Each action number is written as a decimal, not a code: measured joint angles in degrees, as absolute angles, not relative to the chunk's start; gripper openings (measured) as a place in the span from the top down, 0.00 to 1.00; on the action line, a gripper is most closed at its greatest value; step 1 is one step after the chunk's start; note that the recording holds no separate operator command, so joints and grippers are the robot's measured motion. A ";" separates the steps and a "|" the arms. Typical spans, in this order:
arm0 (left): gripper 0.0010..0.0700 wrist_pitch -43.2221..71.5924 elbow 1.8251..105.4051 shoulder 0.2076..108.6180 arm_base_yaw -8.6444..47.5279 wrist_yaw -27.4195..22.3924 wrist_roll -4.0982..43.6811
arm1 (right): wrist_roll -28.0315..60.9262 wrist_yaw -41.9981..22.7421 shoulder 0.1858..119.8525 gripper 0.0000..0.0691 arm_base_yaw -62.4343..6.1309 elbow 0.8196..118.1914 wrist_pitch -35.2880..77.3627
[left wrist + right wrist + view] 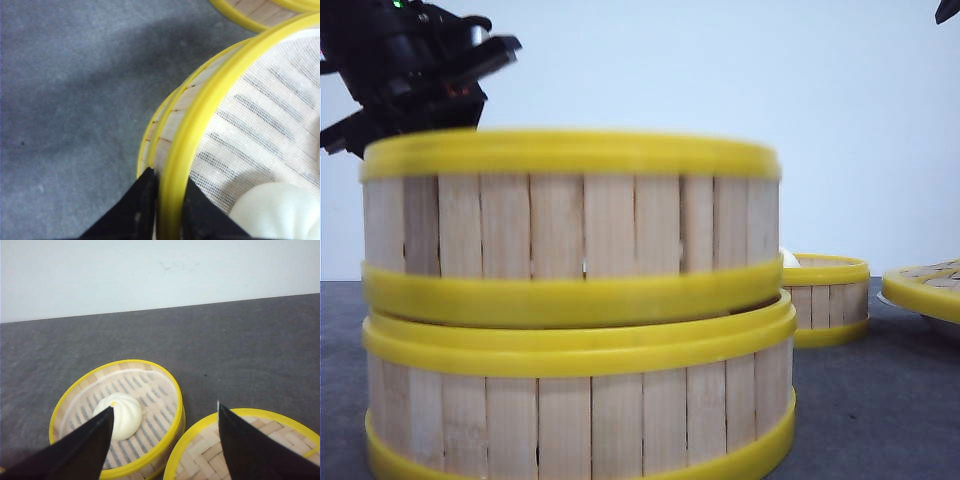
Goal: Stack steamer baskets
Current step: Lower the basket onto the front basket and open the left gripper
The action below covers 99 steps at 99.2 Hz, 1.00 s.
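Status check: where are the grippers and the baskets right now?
Left gripper clamped on the top basket rim, basket sitting slightly askew on the lower basket. Right gripper open, empty, above the third basket.

front blocked: two stacked baskets [575, 300] | bare table [880, 400] betw stack & third basket [828, 297] | lid [925, 285] near it

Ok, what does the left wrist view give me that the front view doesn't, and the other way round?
Only the left wrist view shows the left gripper with its jaws clamped across the yellow rim of the top basket, plus the mesh liner and white bun inside it.

Only the front view shows the whole stack side-on: that top basket sitting slightly askew on the bottom basket, with the third basket and the woven lid off to the right.

Both show the stacked pair on the grey table.
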State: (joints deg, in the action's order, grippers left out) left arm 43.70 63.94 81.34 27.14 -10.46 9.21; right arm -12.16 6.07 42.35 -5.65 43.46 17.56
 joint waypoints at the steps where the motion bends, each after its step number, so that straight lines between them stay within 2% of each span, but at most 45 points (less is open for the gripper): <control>1: 0.97 43.64 63.94 81.45 27.14 -10.46 9.21 | -12.16 6.07 42.35 0.41 -5.65 43.46 17.56; 99: 0.97 45.19 63.94 82.13 28.38 -10.57 9.63 | -12.16 5.96 42.37 0.41 -5.65 43.46 17.56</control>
